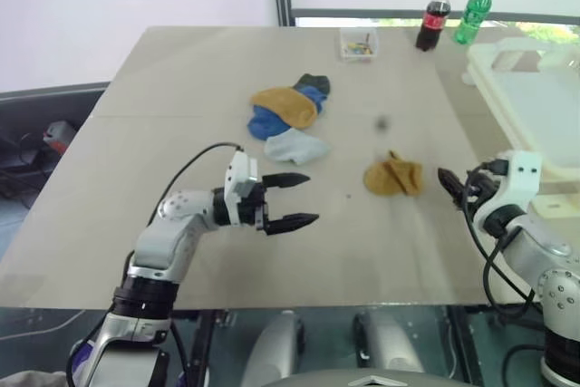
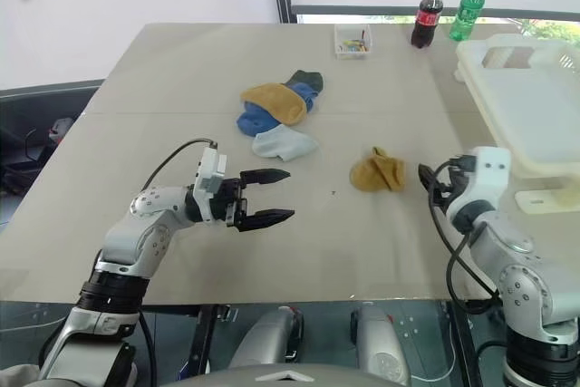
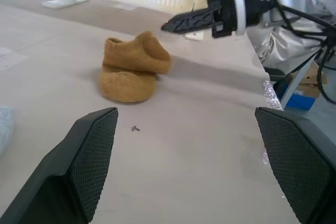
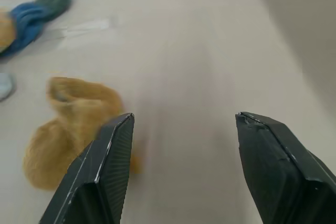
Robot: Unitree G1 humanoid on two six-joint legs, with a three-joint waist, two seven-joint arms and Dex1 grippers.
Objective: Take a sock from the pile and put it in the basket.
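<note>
The pile (image 1: 290, 111) of mustard, blue, pale blue and dark green socks lies in the middle of the table. One mustard sock (image 1: 393, 177) lies apart from it on the tabletop, folded over. My right gripper (image 1: 449, 183) hovers just right of that sock, open, with nothing between its fingers (image 4: 100, 171). Left of the sock, my left gripper (image 1: 299, 199) points level toward it, open and empty. The cream-white basket (image 1: 535, 88) stands at the table's right side, beyond the right gripper.
A small clear box (image 1: 359, 44), a cola bottle (image 1: 434, 17) and a green bottle (image 1: 473, 12) stand at the table's far edge. The table top runs on to the right past the right gripper.
</note>
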